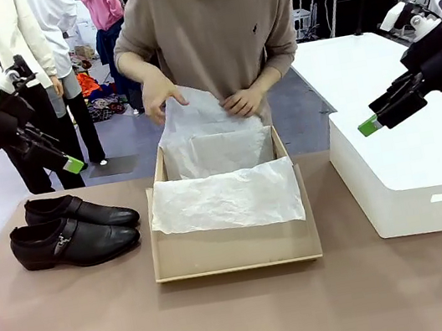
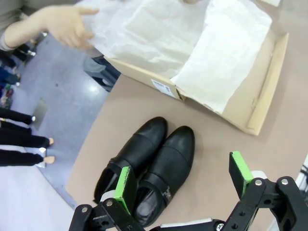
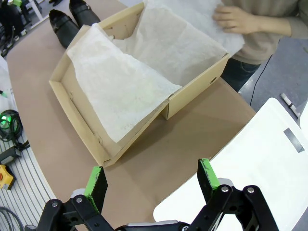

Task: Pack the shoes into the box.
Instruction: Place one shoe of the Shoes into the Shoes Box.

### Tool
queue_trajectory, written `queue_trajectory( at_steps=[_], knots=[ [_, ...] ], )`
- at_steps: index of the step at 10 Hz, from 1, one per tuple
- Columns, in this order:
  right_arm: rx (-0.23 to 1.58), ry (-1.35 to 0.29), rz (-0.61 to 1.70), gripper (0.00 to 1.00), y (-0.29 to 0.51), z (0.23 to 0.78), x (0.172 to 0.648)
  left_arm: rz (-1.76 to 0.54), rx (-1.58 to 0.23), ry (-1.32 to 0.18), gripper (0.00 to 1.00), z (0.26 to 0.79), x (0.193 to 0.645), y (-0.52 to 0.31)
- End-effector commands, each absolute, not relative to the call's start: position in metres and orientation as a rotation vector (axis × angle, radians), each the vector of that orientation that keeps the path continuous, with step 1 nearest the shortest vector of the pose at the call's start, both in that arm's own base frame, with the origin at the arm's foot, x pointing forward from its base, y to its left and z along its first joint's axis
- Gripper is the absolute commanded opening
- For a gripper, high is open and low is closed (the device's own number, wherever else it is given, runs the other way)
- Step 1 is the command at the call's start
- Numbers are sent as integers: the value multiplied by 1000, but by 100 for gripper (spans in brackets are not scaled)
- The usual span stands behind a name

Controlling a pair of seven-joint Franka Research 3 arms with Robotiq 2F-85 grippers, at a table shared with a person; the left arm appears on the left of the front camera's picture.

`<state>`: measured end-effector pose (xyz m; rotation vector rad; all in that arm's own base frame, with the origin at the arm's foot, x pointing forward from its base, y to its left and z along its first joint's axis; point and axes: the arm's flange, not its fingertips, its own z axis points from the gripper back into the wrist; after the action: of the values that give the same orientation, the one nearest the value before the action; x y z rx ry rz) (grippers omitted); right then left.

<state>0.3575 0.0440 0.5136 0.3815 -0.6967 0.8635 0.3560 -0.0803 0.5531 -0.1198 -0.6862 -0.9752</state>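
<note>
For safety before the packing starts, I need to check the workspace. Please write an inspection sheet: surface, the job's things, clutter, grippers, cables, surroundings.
Surface: brown table, bare at the near side.
Job's things: shoes side by side on the table, left of the box; box open, tissue paper spread over it; person's hands on the paper at the far end.
Clutter: white box, closed, right of the box.
Grippers: left gripper over the shoes, jaws open, empty; right gripper raised, jaws open, empty.
Cables: dark cable beside the table.
Surroundings: people standing behind.
</note>
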Motion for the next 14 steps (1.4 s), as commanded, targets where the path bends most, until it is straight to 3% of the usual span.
queue_trajectory(
  at_steps=[1,10,14],
  knots=[
    [394,-714,887,100,42,512,361,-1096,-64,-612,100,566,380,-67],
    [394,-714,887,100,42,512,361,-1415,54,-414,100,554,467,-14],
    [394,-714,887,100,42,512,361,-1395,68,-412,100,545,466,-15]
  ],
)
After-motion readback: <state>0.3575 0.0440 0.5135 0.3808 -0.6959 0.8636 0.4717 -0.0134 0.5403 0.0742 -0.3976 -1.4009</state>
